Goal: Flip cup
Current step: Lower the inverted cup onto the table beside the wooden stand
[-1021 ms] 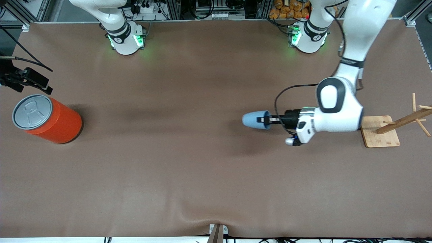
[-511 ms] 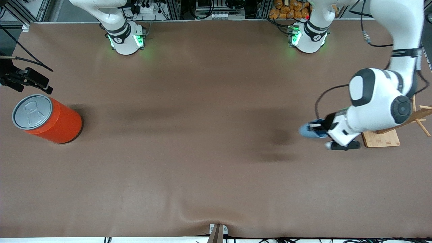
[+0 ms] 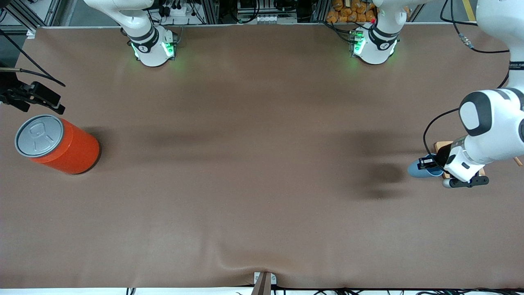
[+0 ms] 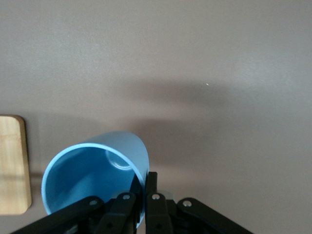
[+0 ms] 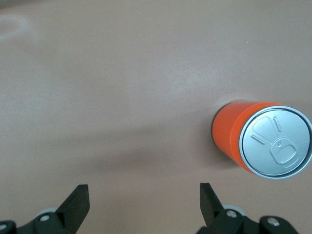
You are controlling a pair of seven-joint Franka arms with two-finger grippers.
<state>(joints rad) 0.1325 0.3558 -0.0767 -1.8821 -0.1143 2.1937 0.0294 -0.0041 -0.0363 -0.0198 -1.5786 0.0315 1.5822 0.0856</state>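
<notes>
Gripping the light blue cup (image 3: 418,170) by its rim, with one finger inside the deeper blue hollow and the other against the outer wall, as seen in the left wrist view (image 4: 95,178). Held aloft on its side in the left gripper (image 3: 429,164), over the brown table (image 3: 254,196) at the left arm's end, just beside the wooden base (image 3: 441,146) of a peg rack whose corner showed as a pale board (image 4: 13,165) in the left wrist view. Tilted with the closed bottom pointing toward the right arm's end of the table and the mouth turned toward the wrist. Cast a dark shadow (image 3: 382,174) on the cloth under and beside the raised cup. Stood upright well apart, at the right arm's end of the table, the big orange can (image 3: 57,145) with its grey pull-tab lid, also seen from above in the right wrist view (image 5: 263,141). Waited high over bare table near that can, the right gripper (image 5: 144,204), its two fingers spread wide with nothing between them. Glowed green at the top of the front view, the lights on both arm bases.
</notes>
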